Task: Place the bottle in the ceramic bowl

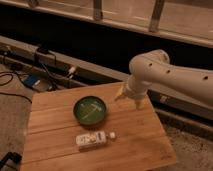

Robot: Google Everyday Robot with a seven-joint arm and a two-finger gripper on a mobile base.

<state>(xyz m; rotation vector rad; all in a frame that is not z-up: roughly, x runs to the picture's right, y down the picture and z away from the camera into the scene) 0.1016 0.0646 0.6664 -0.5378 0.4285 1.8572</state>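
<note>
Bottle [92, 139] lying on its side near front edge of bench [145, 142], cap toward right edge, just in front of ceramic bowl [90, 110], not touching it; gripper [128, 100] hanging by far right corner, partly open

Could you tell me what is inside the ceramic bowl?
Only its streaked glaze; nothing covers the ceramic bowl. The bottle lies on the table nearby, and the tool hangs right of the bowl.
</note>
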